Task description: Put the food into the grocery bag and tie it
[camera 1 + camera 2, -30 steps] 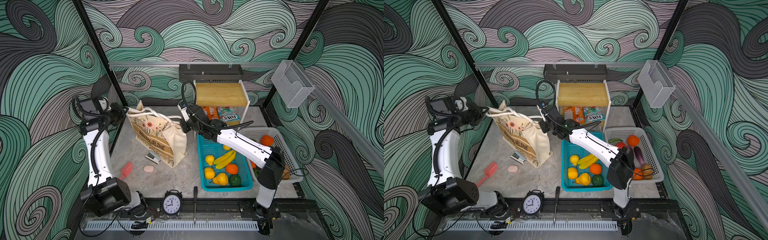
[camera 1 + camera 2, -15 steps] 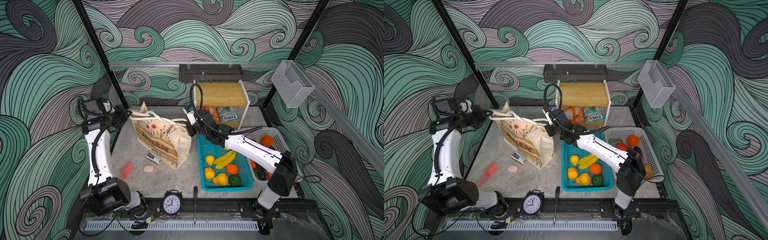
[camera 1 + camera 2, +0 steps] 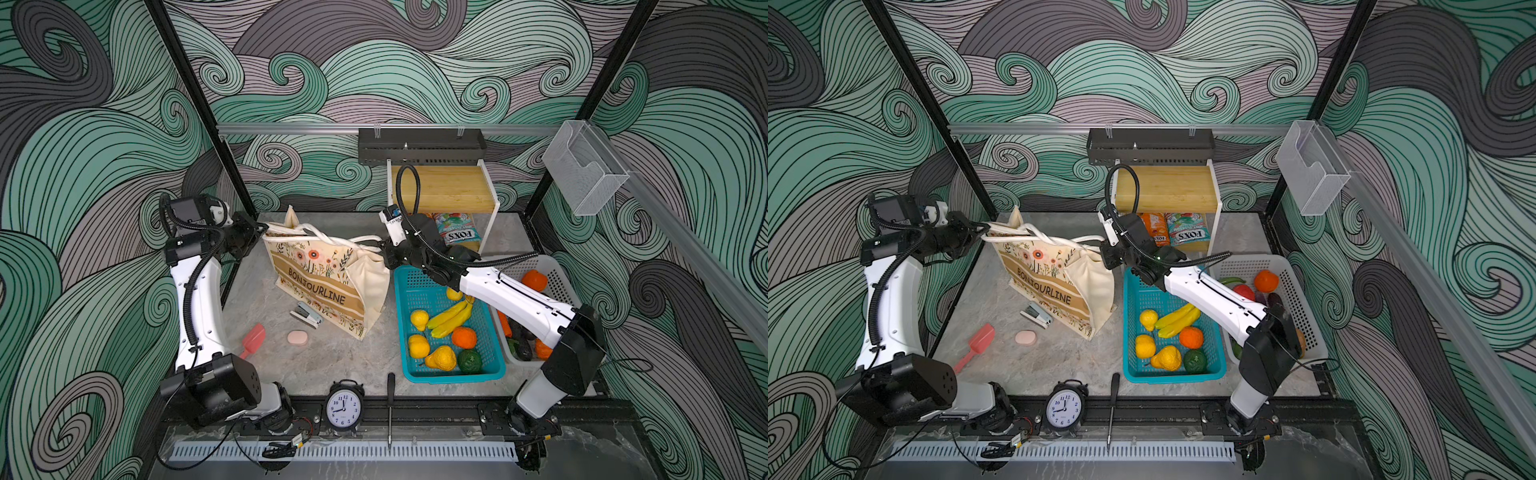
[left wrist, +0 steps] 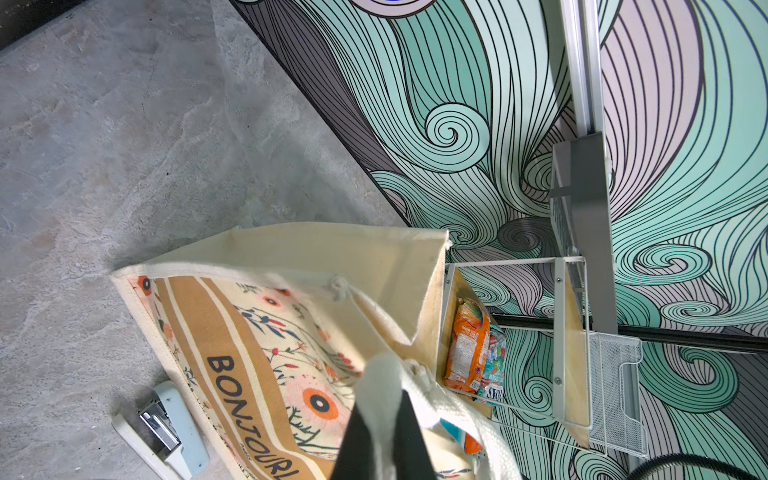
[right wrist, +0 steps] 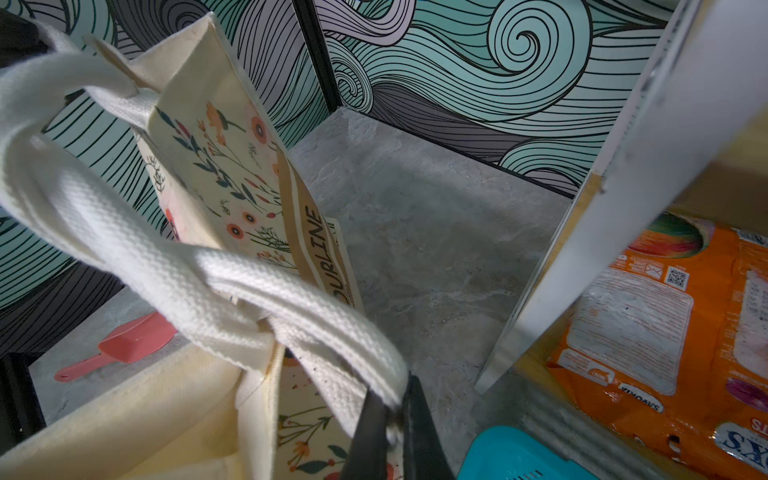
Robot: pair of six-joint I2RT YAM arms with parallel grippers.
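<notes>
Where handles point(image 5: 232, 299) cross, grocery bag point(image 3: 332, 286) contents barely show.

Cream grocery bag point(image 3: 328, 282) — orange flowers, dark leaves, tan band with black letters — and white rope handles point(image 5: 124, 249). Teal basket point(image 3: 453, 377), yellow bananas point(image 3: 451, 319). Grey marbled table point(image 3: 353, 361). Walls point(image 3: 374, 62) swirl green, grey and mauve, black-lined.
</notes>
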